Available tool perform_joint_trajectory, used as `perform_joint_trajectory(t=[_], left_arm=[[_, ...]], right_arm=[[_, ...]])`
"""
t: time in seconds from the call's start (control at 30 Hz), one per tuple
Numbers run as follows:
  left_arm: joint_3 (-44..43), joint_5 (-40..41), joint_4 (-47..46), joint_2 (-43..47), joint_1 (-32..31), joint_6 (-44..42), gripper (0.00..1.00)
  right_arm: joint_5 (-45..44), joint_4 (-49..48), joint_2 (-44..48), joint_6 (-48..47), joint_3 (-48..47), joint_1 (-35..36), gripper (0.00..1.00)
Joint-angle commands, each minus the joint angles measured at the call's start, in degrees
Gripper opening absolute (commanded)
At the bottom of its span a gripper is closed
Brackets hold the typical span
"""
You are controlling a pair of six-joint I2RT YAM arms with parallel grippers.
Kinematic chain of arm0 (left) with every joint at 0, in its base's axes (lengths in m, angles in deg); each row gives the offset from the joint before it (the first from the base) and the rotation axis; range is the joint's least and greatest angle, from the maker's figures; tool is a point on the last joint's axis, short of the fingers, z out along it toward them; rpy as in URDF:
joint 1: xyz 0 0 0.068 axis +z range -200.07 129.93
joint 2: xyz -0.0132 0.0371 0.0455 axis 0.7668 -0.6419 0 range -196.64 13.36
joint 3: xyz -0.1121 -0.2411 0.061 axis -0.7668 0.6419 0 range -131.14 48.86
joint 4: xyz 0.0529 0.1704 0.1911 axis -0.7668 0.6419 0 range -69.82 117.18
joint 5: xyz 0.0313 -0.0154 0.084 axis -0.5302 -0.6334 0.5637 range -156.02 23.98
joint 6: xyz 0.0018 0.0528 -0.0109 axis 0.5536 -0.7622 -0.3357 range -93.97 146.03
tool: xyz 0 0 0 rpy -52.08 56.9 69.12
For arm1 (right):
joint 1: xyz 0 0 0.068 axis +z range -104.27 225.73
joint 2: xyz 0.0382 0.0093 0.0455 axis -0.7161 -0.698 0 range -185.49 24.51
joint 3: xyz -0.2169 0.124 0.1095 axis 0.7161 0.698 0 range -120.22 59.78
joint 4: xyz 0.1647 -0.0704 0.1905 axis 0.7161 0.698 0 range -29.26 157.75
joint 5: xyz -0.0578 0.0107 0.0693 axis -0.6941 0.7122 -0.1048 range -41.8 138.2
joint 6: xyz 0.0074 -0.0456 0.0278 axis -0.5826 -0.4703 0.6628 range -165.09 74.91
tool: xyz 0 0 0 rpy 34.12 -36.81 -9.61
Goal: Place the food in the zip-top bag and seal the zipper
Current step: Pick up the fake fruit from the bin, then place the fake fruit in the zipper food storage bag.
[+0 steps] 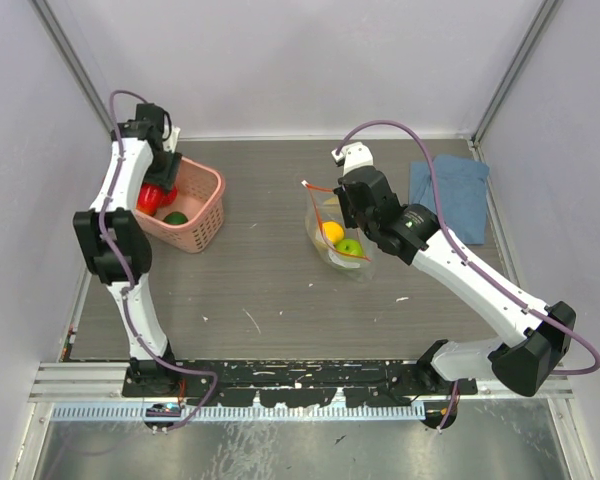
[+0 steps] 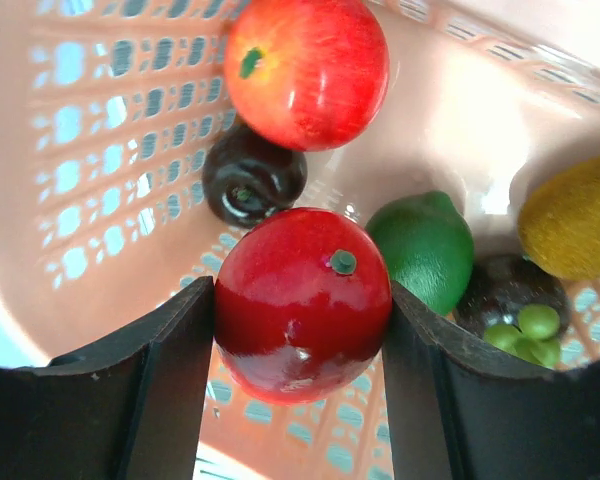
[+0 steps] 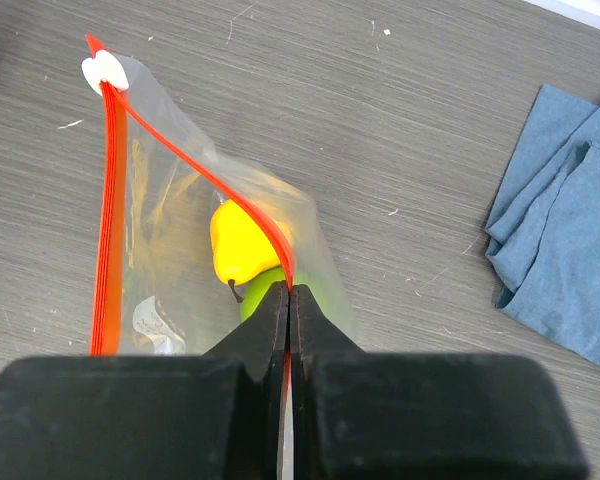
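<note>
Two pieces of food, a yellow fruit (image 3: 238, 245) and a green one (image 1: 349, 247), already lie in the bag (image 3: 170, 200), which rests on the table (image 3: 400, 120) well apart from the basket (image 2: 110, 150); the remainder sits in that basket. My right hand (image 3: 289, 292) is pinched tight on one strip of the zipper (image 3: 205, 178), lifting that lip so the mouth gapes, with the white slider (image 3: 104, 72) at the far end. My left hand (image 2: 298, 295) is down inside the basket, its fingers (image 2: 150, 380) touching a glossy red fruit (image 2: 290, 330) on both sides, so I read that as a grip at middling width. My worry is that the fruit is round and slick, so a quick lift could squirt it out among the apple (image 2: 305, 65), the dark fruit (image 2: 252, 185) and the lime (image 2: 425, 245) crowded beside it. That basket looks light and may drag along if a finger catches its wall. At the bag only one lip is held, so a fruit dropped on the strip could tear it from the pinch or fold the mouth closed.
</note>
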State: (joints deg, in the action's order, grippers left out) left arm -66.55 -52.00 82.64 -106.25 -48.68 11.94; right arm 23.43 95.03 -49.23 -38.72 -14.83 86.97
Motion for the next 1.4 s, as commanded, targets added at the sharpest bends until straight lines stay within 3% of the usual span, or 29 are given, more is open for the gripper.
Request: perform_joint_trajectory(t=[0.0,0.37,0.93,1.13,1.37], left_arm=[[0.38,-1.61,-1.6,8.12,-0.72,2.93,0.39],[7.59,-12.64,-8.16,19.56,-2.04,13.87,0.37],[38.6,-31.44,-41.1,48.77,-5.37,37.92,0.32],[47.45,-34.28,-51.14,55.88,-10.77,43.19,0.31],[57.92,-31.29,-66.88,62.2,-19.48,51.74,0.3]], right_arm=[[-1.54,-2.75,2.16,0.44,-2.22,-0.14,0.0],[-4.11,-2.87,1.93,0.5,-3.19,-0.18,0.0],[-3.48,-5.96,3.21,0.67,-3.18,-0.17,0.0],[-1.24,-7.78,3.7,2.91,-1.4,-0.17,0.0],[1.4,-9.96,3.84,5.15,0.74,-0.05,0.0]])
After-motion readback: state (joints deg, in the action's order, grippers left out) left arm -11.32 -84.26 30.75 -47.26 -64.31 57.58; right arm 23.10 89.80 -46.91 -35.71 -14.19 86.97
